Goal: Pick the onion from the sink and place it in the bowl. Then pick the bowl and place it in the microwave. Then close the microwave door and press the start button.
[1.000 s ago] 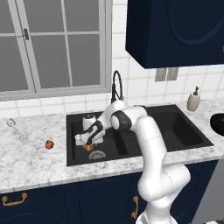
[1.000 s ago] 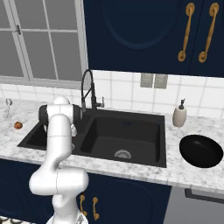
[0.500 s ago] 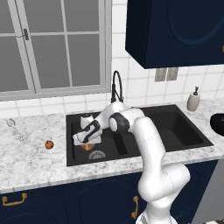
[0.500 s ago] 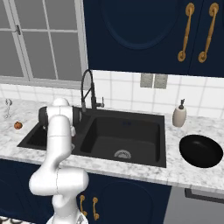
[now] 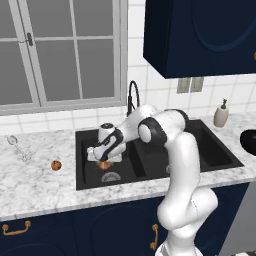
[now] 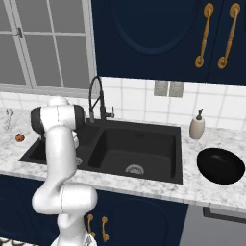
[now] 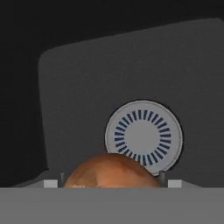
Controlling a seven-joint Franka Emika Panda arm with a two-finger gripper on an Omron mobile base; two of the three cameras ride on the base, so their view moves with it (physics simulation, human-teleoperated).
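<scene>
Reached down into the left basin of the sink (image 5: 150,172), gripper (image 5: 104,161) low over the basin floor near the round drain (image 5: 111,177). Closed on the onion (image 5: 104,163): fingers spread fairly wide, one tip on either side of the ball in the hand view, onion (image 7: 113,171) filling the gap between them, drain (image 7: 143,136) just beyond it on the grey floor. Whether lifted clear of the floor or resting on it, not possible to tell. Left the bowl (image 6: 220,166) sitting on the marble counter (image 6: 192,190) right of the sink (image 6: 144,144), well apart from the gripper, with a soap bottle (image 6: 197,126) behind it by the tiled wall. Left a darker reddish ball (image 5: 56,165) on the counter (image 5: 35,180) left of the sink, near a glass (image 5: 15,145).
</scene>
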